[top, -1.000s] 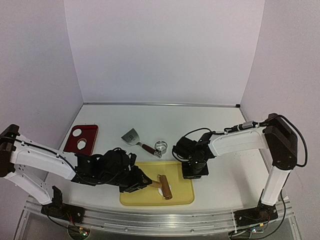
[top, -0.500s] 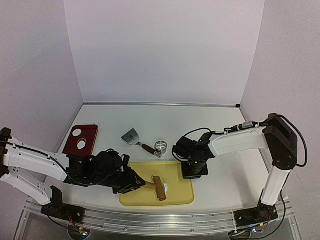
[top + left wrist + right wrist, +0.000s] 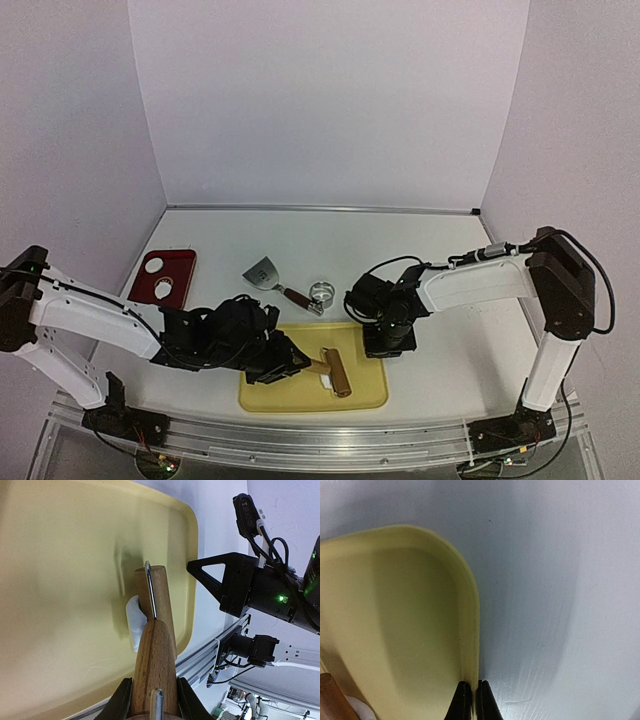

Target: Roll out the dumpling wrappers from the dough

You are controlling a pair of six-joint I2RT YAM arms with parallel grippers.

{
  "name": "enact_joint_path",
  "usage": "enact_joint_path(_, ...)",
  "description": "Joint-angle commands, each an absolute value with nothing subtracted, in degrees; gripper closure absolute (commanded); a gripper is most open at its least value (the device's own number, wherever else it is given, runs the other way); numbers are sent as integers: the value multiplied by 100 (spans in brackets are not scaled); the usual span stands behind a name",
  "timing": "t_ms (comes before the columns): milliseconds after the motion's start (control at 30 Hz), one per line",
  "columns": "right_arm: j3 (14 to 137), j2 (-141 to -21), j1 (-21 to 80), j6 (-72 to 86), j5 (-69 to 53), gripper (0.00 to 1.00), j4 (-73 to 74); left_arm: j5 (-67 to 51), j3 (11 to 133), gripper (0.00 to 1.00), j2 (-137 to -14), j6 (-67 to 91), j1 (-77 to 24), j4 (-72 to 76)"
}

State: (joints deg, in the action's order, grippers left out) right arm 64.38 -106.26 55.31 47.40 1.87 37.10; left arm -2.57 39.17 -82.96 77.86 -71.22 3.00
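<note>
In the top view, the wooden rolling pin (image 3: 335,372) stands further right on the shallow yellow plastic tray (image 3: 365,395) than half a second ago. The white dough piece (image 3: 134,622), then exposed beside the roller, now shows at its left side. The left gripper (image 3: 296,364) clamps the pin's handle. The right gripper (image 3: 385,347) is closed on the tray's far right rim. Two small flat round white dumpling wrappers (image 3: 166,289) lie on the red rectangular tray (image 3: 180,262) at the left, well apart from the pin. In the left wrist view, the fingers (image 3: 122,702) bracket the handle, partly closed, and the dough piece protrudes from under the roller. In the right wrist view, the fingertips (image 3: 464,702) pinch the yellow rim.
</note>
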Motion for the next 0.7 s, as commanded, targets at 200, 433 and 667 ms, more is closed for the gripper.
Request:
enact_joint_path(200,6219,-10942,5623,4637,125,100,3555,-162,3225,100,-7803,7954,-7134,-1580)
enact_joint_path(433,6267,-10997,5620,4614,114,100,3556,-178,3044,100,-7475,8068,-7134,-1614)
enact_joint_path(667,6258,-10988,5620,4605,114,100,3560,-379,3448,100,-8394,7764,-7130,-1181)
